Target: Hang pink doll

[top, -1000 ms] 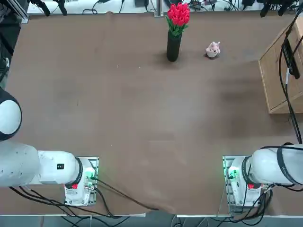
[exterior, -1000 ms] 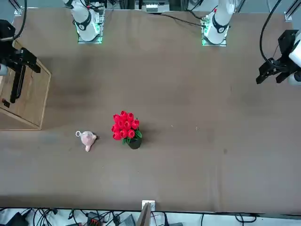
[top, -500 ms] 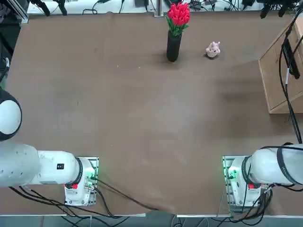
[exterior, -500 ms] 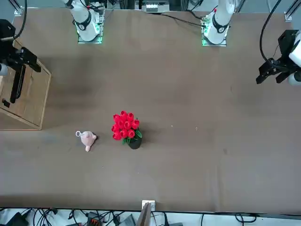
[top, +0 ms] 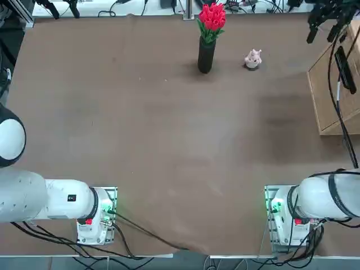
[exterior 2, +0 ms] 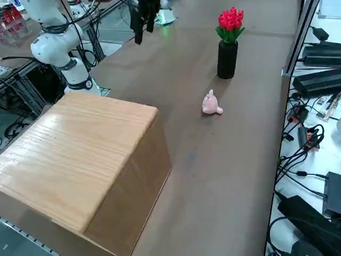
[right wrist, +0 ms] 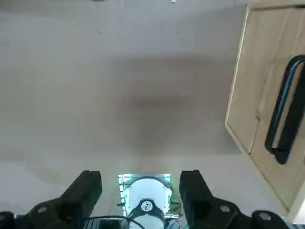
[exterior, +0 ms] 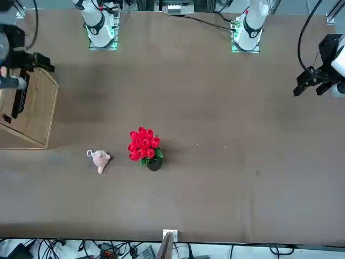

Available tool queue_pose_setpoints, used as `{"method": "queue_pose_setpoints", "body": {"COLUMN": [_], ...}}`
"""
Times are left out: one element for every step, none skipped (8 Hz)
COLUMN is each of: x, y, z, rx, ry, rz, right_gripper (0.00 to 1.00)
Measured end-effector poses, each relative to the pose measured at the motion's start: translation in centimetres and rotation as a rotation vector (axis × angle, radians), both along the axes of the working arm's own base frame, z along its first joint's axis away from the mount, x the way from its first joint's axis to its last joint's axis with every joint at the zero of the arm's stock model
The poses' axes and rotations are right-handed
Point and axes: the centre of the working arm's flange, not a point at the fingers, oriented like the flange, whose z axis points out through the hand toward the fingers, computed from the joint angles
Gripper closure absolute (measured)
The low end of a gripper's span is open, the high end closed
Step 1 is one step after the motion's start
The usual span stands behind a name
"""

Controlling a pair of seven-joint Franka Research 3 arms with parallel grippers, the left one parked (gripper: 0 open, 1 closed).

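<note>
The pink doll (top: 253, 58) is sitting untouched on the bench (top: 169, 124), way over on the far side and just right of the black vase (top: 206, 55) with the red flowers (top: 212, 17), close to it but not touching. The front view shows what looks like a little loop (exterior: 89, 154) on its head end, which is probably what it gets hung by. Further right is the wooden box (top: 332, 95) with a black bar (top: 344, 70) on its face, likely the hanging spot. What's changed in the last half second is the right arm: its hand (right wrist: 138, 188) has moved a little back from the far edge of the bench, so it now hangs high up, right of the doll and well apart from it. The wrist view shows its fingers (right wrist: 86, 193) spread apart with nothing between them, just bare bench underneath. So it looks like the approach has only just kicked off. Nothing's been grabbed yet, and the hand needs to come left and drop down onto the doll before any hanging happens.
</note>
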Motion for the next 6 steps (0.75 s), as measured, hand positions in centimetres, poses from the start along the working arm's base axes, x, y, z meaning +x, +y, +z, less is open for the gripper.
{"method": "queue_pose_setpoints", "body": {"x": [1.3,2.7,3.9,5.0,6.1,7.3], "y": [0.0,0.3,0.8,1.4,2.3,3.7], "z": [-2.5,-4.7,-6.2,-7.4,-8.5,-10.0], "rx": [-0.019,-0.037,-0.046,-0.065,-0.102,-0.144], "ry": [0.026,0.022,0.007,-0.013,-0.039,-0.065], "rz": [-0.055,-0.154,-0.283,-0.428,-0.582,-0.729], "right_gripper": [0.0,0.0,0.0,0.0,0.0,0.0]}}
